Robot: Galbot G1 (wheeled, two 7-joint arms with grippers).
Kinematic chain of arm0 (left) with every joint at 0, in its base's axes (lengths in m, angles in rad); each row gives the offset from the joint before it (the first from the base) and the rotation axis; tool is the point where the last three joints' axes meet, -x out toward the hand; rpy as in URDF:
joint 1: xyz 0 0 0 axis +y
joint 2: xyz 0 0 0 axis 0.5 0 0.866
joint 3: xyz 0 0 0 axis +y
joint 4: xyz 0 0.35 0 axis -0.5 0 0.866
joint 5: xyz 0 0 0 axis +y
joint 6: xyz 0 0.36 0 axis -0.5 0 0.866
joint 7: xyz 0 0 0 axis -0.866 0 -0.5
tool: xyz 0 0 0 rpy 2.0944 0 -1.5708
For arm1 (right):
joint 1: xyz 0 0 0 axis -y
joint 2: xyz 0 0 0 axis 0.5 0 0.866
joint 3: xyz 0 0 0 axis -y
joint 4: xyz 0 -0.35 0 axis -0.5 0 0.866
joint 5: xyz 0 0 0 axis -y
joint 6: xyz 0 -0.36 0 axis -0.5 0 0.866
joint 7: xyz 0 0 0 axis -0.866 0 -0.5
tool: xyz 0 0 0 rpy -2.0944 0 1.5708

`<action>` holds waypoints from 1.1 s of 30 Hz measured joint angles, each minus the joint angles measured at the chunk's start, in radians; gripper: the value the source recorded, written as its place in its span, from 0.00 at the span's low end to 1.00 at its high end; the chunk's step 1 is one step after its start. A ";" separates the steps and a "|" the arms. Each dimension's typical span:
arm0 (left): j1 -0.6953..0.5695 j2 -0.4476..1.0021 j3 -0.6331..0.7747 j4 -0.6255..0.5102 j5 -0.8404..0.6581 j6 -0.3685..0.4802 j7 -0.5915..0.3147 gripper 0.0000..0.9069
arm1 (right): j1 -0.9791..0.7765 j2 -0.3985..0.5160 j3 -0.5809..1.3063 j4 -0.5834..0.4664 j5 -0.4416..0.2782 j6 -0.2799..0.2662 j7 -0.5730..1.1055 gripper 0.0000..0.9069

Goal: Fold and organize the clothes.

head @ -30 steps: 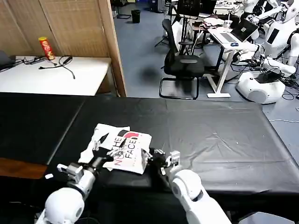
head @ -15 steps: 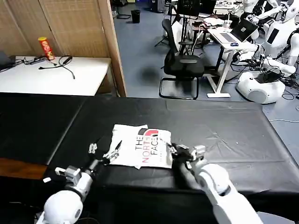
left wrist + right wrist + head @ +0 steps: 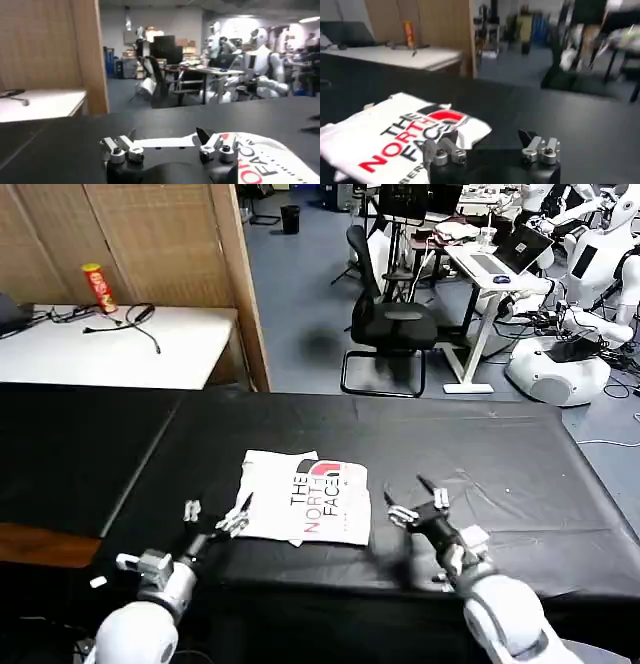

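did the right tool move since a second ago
Yes. The right tool has let go of the T-shirt, drawn away to the robot's right along the black table's near edge, and is open.

"THE NORTH FACE" is printed in black and red on the folded white T-shirt [image 3: 306, 498], w/ a red logo mark beside it. In the right wrist view the same print is read; smaller lettering beneath it is not legible.
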 joint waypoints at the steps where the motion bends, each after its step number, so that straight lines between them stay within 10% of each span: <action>1: 0.013 0.005 -0.005 -0.008 0.003 -0.007 -0.004 0.97 | -0.031 0.004 0.011 0.008 -0.014 0.030 0.012 0.97; 14: 0.287 -0.005 -0.060 -0.149 0.049 -0.066 -0.064 0.97 | -0.476 0.079 0.170 0.152 -0.150 0.284 0.146 0.97; 33: 0.505 0.001 -0.142 -0.257 0.013 0.004 -0.095 0.97 | -0.799 0.131 0.161 0.330 -0.068 0.131 0.252 0.97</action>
